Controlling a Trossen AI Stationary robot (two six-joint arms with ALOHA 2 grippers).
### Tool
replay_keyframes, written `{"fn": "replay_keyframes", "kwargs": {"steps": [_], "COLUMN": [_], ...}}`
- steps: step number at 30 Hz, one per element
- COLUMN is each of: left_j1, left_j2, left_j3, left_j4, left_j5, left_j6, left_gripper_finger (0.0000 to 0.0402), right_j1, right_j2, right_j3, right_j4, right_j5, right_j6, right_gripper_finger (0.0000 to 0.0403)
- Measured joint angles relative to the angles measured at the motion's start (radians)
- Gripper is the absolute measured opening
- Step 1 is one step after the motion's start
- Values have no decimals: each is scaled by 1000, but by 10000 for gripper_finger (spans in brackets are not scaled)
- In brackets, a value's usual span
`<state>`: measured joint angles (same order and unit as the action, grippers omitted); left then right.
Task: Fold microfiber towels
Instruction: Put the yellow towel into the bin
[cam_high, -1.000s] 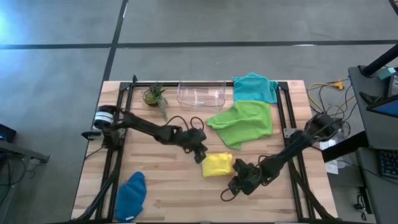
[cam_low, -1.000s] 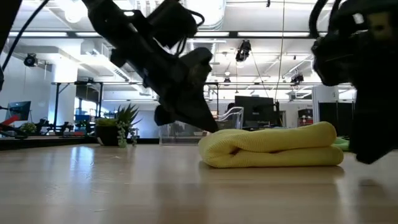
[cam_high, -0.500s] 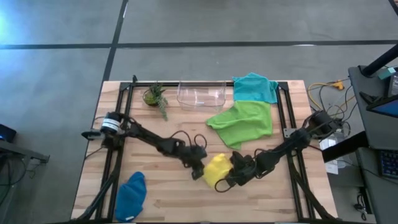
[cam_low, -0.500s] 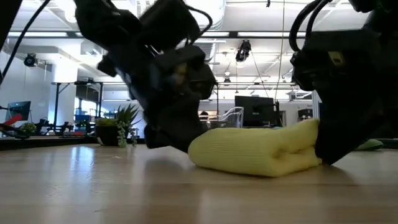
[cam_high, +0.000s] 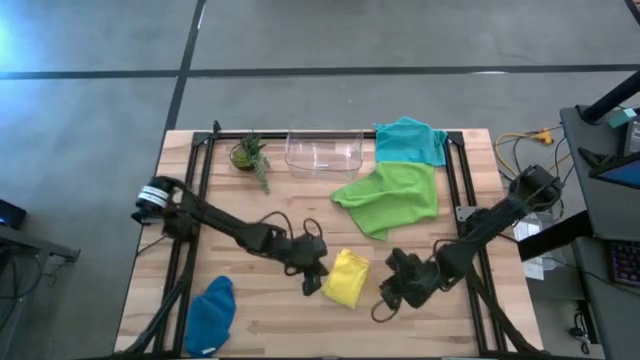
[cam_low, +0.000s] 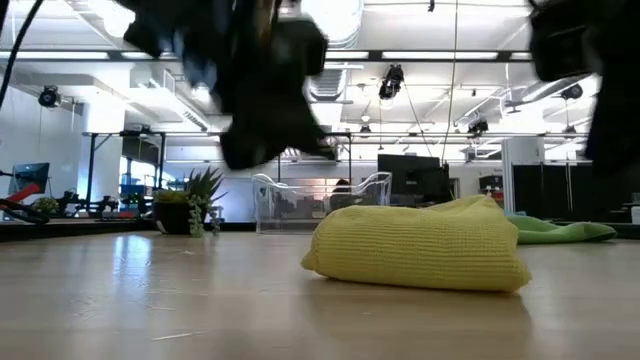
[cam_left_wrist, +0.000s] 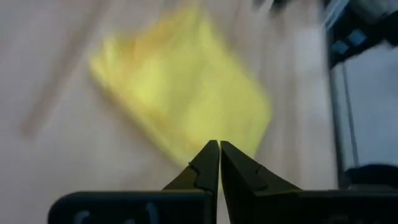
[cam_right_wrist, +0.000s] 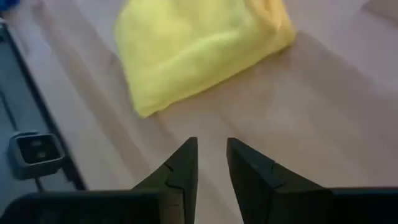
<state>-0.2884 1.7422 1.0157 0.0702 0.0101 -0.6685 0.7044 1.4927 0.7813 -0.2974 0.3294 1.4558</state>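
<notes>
High view: folded soft yellow microfiber towel lies free; left tool closed, right tool narrowly parted, empty; limp cloth, pinch a corner.

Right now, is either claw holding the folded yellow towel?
No: in the high view the yellow towel lies free on the table, with the left claw and right claw apart from it on either side.

A clear plastic bin sits at twelve o'clock (empty-looking), a small potted plant at eleven.
</notes>
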Motion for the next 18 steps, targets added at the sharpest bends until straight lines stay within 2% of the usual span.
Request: {"fn": "replay_keyframes", "kwargs": {"steps": [3,5,8,14,18], "left_j1": [27,56,103,151,152], "left_j2": [-53,-53,5,146,238], "left_j3": [15,28,55,174,270], "left_j4": [3,6,38,34,22], "left_j5": [5,73,150,298,310], "left_j6": [73,81,87,109,151], "left_gripper_finger": [0,0,0,0,0], "right_j1": [57,89,116,133,133], "right_j2": [7,13,29,45,46], "right_j3": [-2,-6,-4,-5,-4], "right_j4": [47,54,84,146,177], "right_j5": [105,187,262,338,382], "right_j6": [98,166,245,365,378], "right_gripper_finger": [82,82,82,82,82]}}
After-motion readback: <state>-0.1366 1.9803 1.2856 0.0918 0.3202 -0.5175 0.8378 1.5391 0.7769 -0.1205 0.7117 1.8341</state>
